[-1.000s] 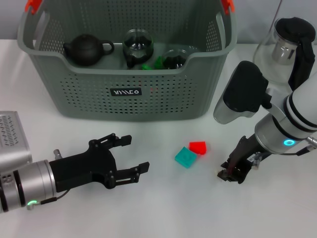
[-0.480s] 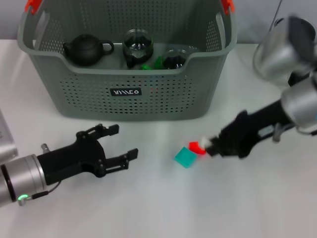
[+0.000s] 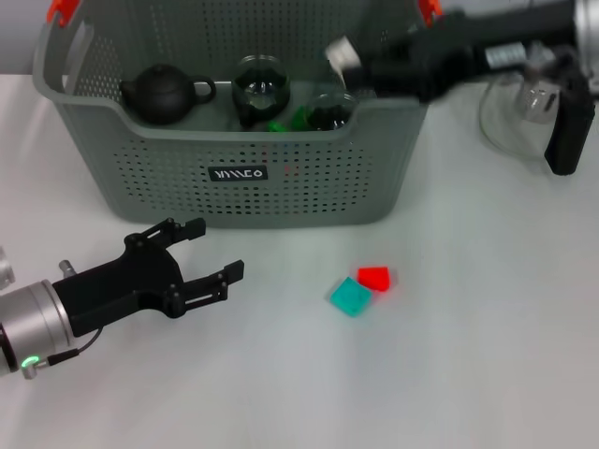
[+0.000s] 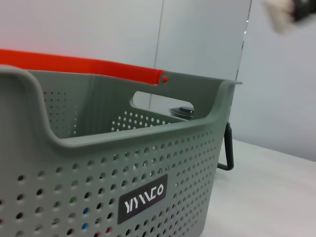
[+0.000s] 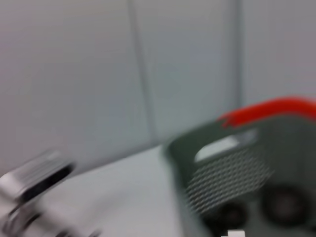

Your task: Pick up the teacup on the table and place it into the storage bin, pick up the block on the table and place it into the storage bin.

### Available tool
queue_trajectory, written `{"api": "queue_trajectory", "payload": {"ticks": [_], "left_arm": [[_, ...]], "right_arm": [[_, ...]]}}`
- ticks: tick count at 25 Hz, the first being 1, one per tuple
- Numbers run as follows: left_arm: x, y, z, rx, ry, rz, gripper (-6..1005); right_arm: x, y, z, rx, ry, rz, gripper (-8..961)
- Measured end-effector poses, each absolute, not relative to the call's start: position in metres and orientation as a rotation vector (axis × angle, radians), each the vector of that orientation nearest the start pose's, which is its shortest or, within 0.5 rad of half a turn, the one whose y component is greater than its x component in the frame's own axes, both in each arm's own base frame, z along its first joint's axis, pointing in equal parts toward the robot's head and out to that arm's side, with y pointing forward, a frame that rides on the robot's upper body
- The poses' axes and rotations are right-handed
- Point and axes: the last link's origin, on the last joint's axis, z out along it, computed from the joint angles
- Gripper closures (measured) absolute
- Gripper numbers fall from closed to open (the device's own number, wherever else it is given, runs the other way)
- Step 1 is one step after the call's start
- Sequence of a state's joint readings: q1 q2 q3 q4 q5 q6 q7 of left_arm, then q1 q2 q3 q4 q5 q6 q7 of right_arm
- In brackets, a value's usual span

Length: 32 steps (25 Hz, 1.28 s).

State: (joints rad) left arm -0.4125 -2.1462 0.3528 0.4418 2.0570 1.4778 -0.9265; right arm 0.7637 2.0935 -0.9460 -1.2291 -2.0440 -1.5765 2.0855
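My right arm reaches in from the right over the storage bin [image 3: 281, 201]. Its gripper [image 3: 351, 61] is shut on a small white block [image 3: 337, 49], held above the bin's right half. The white block shows as a pale blur [image 4: 279, 15] in the left wrist view, above the storage bin [image 4: 98, 163]. A red block [image 3: 374, 278] and a teal block [image 3: 351, 297] lie touching on the table in front of the bin. My left gripper [image 3: 213, 248] hovers open and empty at the lower left, apart from the blocks.
Inside the bin are a black teapot [image 3: 164, 92], two dark glass jars [image 3: 260, 86] and green pieces [image 3: 288, 122]. A glass pitcher [image 3: 524, 108] with a black handle [image 3: 563, 131] stands right of the bin. The right wrist view shows the bin's orange handle [image 5: 271, 107].
My right gripper has lifted the white block from beside the blocks up and back to above the bin. The left arm has drawn back a little toward the left.
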Motion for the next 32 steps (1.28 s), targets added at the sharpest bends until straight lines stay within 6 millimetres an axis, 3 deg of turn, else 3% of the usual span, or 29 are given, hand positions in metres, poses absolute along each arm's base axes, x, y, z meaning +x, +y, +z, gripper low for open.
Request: {"api": "queue_trajectory", "payload": {"ticks": [4, 7, 13, 18, 25, 31, 32], "left_arm": [[-0.315, 0.282, -0.034, -2.438, -0.577, -0.761, 141], [-0.314, 0.282, -0.035, -2.439, -0.577, -0.765, 142], [-0.312, 0.283, -0.036, -2.429, -0.580, -0.776, 142], [-0.313, 0.283, -0.036, -2.427, -0.584, -0.773, 141], [-0.313, 0.282, -0.037, -2.422, -0.590, -0.773, 142], [-0.314, 0.282, -0.037, -2.416, -0.593, -0.775, 142], [-0.313, 0.282, -0.037, -2.416, -0.593, -0.775, 142]], "right_arm": [[0.066, 0.418, 0.035, -2.724, 0.482, 0.464, 790], [0.055, 0.436, 0.013, -2.671, 0.476, 0.366, 790], [0.049, 0.462, -0.037, -2.633, 0.508, 0.160, 757], [0.050, 0.467, -0.056, -2.632, 0.502, 0.033, 717], [0.045, 0.465, -0.054, -2.638, 0.475, 0.057, 660], [0.034, 0.446, -0.019, -2.708, 0.464, 0.198, 612], [0.033, 0.441, -0.012, -2.726, 0.461, 0.209, 560]]}}
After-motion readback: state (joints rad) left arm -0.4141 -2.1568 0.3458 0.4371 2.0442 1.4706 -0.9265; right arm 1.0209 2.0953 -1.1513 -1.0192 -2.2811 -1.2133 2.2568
